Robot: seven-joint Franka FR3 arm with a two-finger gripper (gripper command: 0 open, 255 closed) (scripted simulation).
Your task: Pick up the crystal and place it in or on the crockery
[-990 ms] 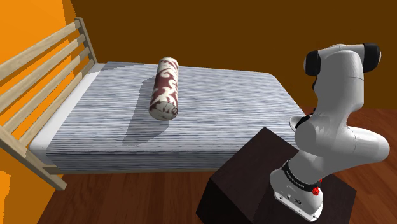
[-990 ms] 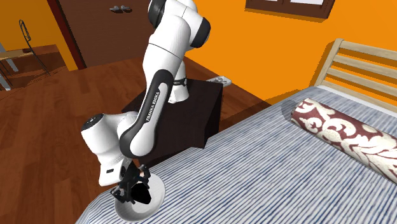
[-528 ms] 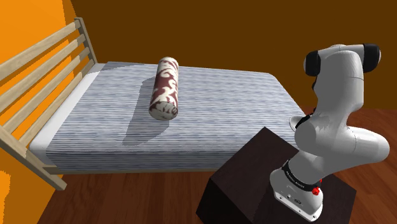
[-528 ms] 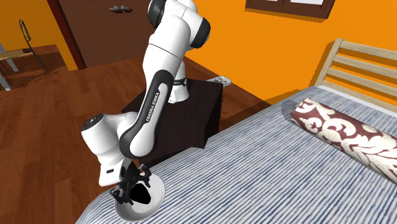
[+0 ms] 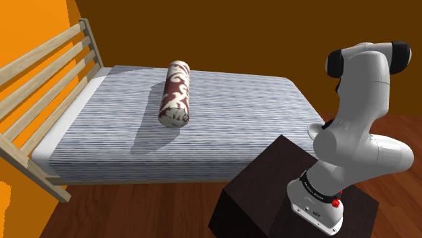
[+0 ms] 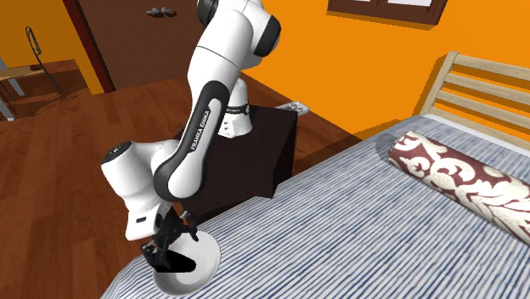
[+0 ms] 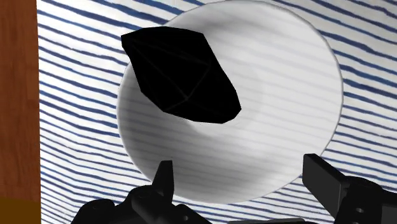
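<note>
A home bedroom. A bed with blue-and-white striped cover (image 5: 237, 115), pale wooden slatted headboard (image 5: 90, 42) and maroon patterned bolster (image 5: 175, 94) stands on brown wooden flooring (image 5: 135, 209).

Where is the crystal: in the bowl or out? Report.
In: the black crystal lies inside the white bowl, apart from the open gripper.

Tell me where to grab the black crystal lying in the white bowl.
Grip the black crystal across its narrow middle, clamping its two long faceted flanks, coming from above: it lies flat in the white bowl, whose raised wall would probably block a sideways approach.
</note>
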